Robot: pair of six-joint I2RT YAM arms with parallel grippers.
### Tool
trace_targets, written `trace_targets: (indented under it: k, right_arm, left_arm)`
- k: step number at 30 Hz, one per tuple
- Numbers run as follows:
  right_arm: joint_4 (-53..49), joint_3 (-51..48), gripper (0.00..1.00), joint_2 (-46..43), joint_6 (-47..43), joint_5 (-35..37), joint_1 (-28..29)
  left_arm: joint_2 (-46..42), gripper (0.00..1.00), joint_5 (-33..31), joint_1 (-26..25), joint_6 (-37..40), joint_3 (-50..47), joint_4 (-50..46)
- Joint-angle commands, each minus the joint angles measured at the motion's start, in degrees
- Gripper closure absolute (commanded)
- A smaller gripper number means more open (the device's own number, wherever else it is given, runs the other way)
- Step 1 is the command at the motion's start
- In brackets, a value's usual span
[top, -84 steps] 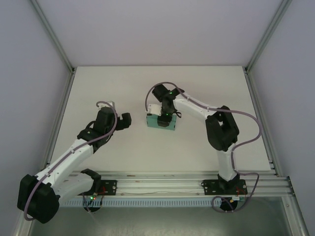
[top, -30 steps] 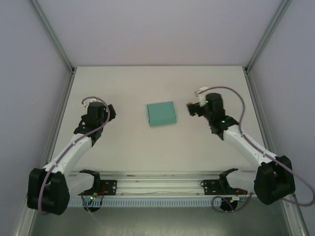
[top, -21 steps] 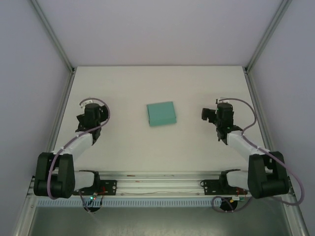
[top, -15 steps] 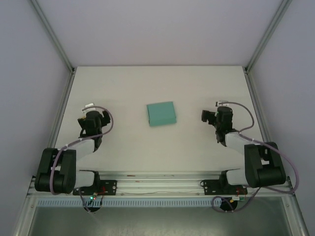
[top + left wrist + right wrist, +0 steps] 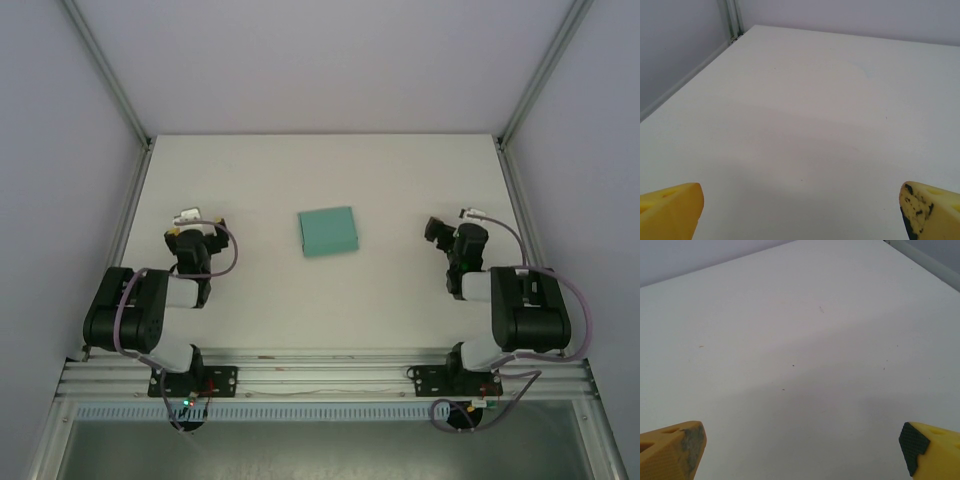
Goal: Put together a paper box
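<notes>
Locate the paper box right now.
Top external view: the paper box lies flat near the middle of the table, about midway between the left arm and the right arm, touching neither.

Left end effector [image 5: 801, 205] cropped at the lower edge; right end effector [image 5: 801, 442] likewise.
</notes>
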Motion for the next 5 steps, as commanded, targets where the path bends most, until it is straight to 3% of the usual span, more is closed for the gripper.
trace_targets:
  k: [1,5]
  right_arm:
    - [1.17,0.96,0.0,-0.69,0.79,0.54,0.35]
    - [1.19,0.94,0.0,-0.72,0.83,0.54,0.31]
  left_arm:
    - [-0.57,0.0,0.59,0.13,0.66,0.31,2.21]
    - [-0.51,0.0,0.52,0.12,0.6,0.28,2.44]
